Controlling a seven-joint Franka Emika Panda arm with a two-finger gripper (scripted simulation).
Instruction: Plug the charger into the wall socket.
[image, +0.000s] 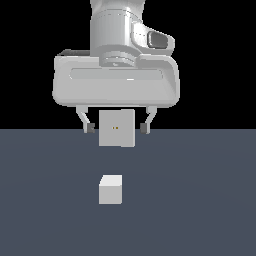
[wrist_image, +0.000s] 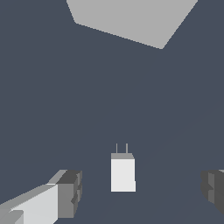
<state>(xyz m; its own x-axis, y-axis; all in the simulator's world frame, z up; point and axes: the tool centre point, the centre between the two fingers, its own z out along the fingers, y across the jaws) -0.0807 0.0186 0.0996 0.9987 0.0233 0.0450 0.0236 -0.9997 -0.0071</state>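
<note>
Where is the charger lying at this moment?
In the exterior view, the charger sits alone on the floor, near the middle, below and nearer the camera than the wall socket, untouched by the open jaws.

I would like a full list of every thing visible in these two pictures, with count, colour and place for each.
charger: one, plain white cube with two thin prongs seen in the wrist view, lying on the floor, nearer the exterior camera than the socket.
wall socket: one, pale grey upright square block with two tiny dark-gold holes at its face's centre, raised above the floor behind the charger.
floor: one, dark blue-grey, flat, under both blocks.
gripper: one, white body with dark grey fingertips, open, above the floor, holding nothing; its fingers are wide apart.
</note>
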